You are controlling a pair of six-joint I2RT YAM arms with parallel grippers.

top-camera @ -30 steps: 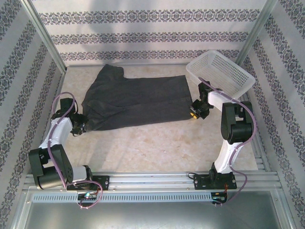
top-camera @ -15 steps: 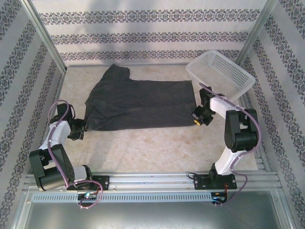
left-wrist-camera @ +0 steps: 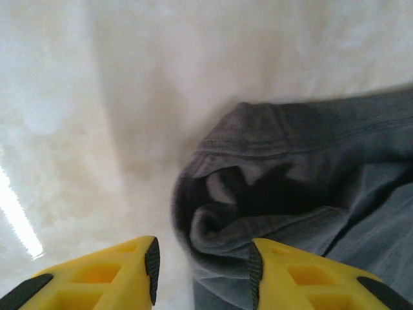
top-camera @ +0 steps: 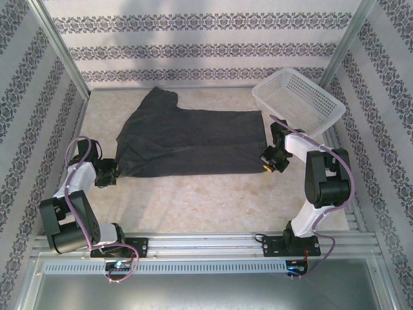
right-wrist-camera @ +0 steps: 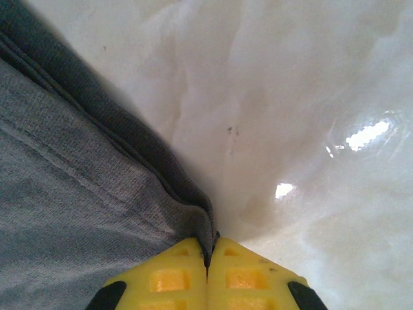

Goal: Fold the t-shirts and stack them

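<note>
Top external view, from the near edge outward: left gripper (top-camera: 106,173) low on the table (top-camera: 213,194) at the near-left corner of the t-shirt (top-camera: 187,142); right gripper (top-camera: 268,161) at the near-right corner. Left wrist close-up: yellow fingers (left-wrist-camera: 97,278) parted, bunched fold of cloth between, touching one pad, clear of the other. Right wrist close-up: clamped tight on the hem corner. Beyond, dark cloth spread flat mid-table, one flap reaching toward the back wall. Farthest right, white basket (top-camera: 322,103), just past the right gripper.
</note>
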